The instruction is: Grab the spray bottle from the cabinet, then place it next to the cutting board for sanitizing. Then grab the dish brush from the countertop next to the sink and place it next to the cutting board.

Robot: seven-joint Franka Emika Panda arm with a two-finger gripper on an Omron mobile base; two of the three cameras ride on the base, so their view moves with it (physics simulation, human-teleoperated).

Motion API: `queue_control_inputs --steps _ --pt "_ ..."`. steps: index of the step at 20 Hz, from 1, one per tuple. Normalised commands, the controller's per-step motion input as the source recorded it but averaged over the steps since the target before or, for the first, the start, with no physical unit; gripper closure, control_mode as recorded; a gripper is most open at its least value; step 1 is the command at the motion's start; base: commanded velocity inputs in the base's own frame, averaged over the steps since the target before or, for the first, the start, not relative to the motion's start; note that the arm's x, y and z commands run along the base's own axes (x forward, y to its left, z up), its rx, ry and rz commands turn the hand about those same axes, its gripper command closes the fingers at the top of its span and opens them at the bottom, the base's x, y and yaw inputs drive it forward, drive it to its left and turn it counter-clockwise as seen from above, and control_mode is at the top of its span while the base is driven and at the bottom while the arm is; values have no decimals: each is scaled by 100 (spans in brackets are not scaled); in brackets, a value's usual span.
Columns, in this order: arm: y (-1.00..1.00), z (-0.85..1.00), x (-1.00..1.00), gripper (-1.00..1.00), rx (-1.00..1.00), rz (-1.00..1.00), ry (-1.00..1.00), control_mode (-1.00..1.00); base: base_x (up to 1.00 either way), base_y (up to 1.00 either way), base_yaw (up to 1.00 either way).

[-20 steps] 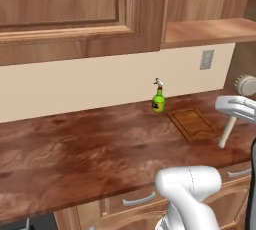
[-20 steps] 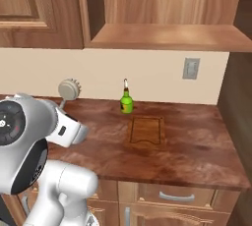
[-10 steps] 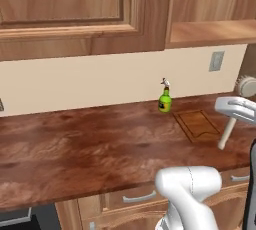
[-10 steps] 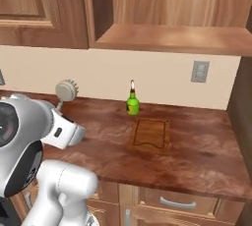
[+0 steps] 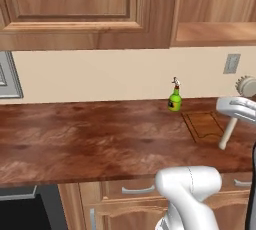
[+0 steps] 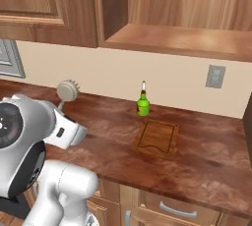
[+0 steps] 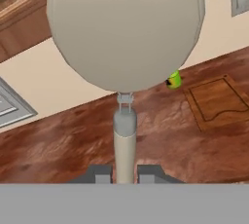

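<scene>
Gripping dish brush (image 7: 124, 38) above countertop (image 7: 73, 140)

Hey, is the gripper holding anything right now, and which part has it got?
Yes. The gripper is shut on the dish brush, gripping its handle partway up, with the round head at the far end.

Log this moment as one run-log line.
pincer: shut on cream stick-handled dish brush | green spray bottle: upright behind brown wooden cutting board

Colours we see on the worktop (image 5: 90, 144)

Reddish-brown wood grain; green spray bottle (image 5: 174, 99) with red neck; brown cutting board (image 6: 157, 137), dark groove; cream dish brush (image 7: 124, 52).
</scene>
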Motion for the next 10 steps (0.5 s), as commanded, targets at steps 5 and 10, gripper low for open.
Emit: queue_control_inputs --steps 5,10 --pt "0 -42 63 100 0 8 5 -100 0 0 0" --pt "0 -60 66 100 -3 0 13 -100 0 0 0"
